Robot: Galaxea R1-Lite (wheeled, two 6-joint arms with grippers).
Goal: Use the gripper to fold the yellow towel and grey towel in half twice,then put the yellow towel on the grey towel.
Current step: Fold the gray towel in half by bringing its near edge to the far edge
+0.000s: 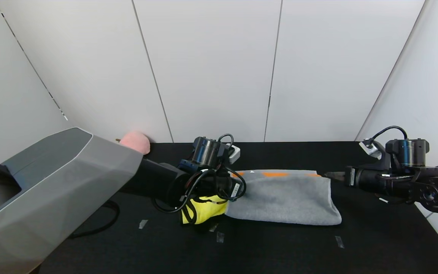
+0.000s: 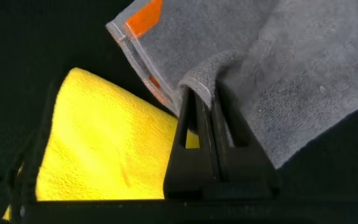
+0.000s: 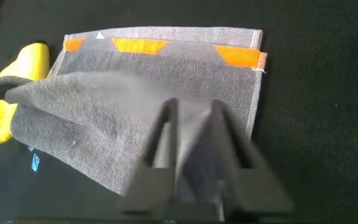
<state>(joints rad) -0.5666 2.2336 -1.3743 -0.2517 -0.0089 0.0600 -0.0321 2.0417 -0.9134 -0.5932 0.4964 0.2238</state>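
Left wrist view: left gripper [image 2: 205, 102] pinches mid-grey terry towel [image 2: 303, 68] beside bright yellow cloth [image 2: 104, 149]; right gripper [image 3: 194, 112], spread, should back off level, I judge

- A black table [image 1: 375, 236] is seen, reaching back to the white wall.
- The grey towel [image 1: 283, 198] is laid folded at its middle.
- The yellow towel [image 1: 203, 210] is bunched just beside it.
- A pink object [image 1: 135, 142] is set at the far left corner.
- Small tape strips [image 1: 219, 236] are stuck near the front.

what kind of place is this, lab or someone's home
Probably a lab test booth, not a home: plain white wall panels enclose a black-covered table with tape markers, and only the grey towel, yellow towel and a pink object as props.
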